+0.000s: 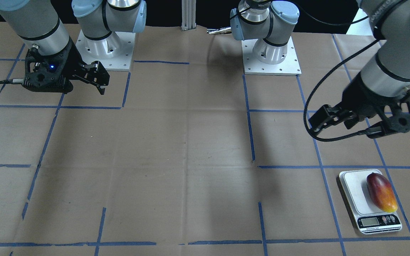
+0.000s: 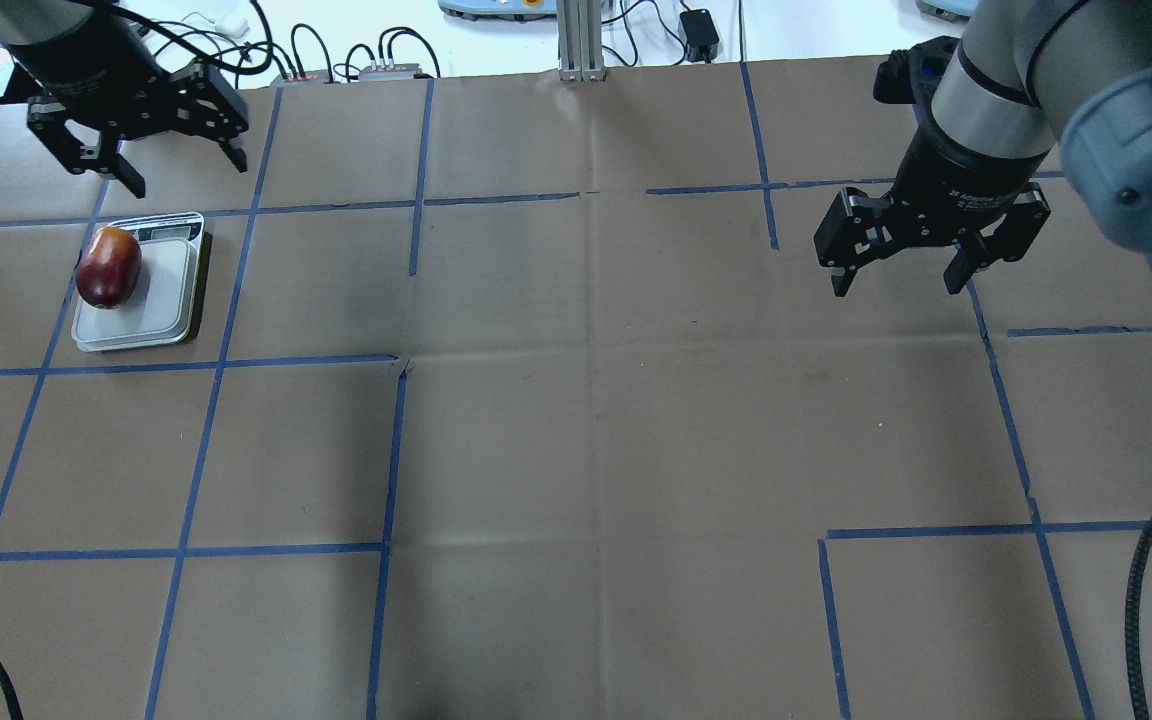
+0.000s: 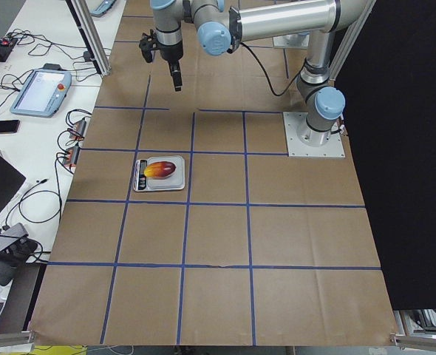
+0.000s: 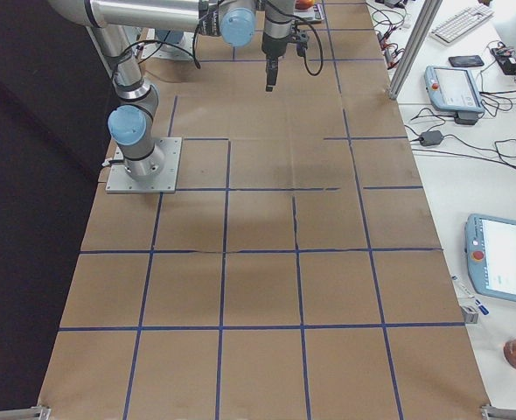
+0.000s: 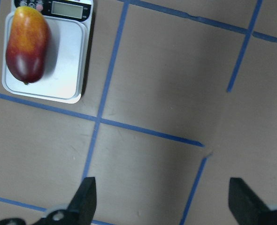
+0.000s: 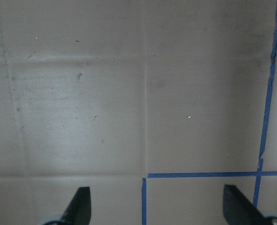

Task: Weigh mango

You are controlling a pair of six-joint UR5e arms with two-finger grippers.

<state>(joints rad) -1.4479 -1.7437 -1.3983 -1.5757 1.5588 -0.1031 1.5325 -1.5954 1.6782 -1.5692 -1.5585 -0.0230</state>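
Observation:
The mango (image 1: 381, 192), dark red shading to a yellow tip, lies on the white scale (image 1: 352, 188) along one side of its platform. It also shows in the overhead view (image 2: 108, 266) and the left wrist view (image 5: 27, 44), on the scale (image 2: 161, 300) (image 5: 65, 61). My left gripper (image 2: 186, 172) (image 5: 162, 192) is open and empty, raised above the table close beside the scale. My right gripper (image 2: 896, 285) (image 6: 155, 197) is open and empty, high over bare paper on the far side of the table.
Brown paper with a blue tape grid (image 2: 396, 450) covers the table. The two arm bases (image 1: 105, 46) (image 1: 271, 53) stand at the robot's edge. A black cable (image 2: 1141, 590) loops in at the right. Pendants and cables (image 3: 41, 92) lie beside the table.

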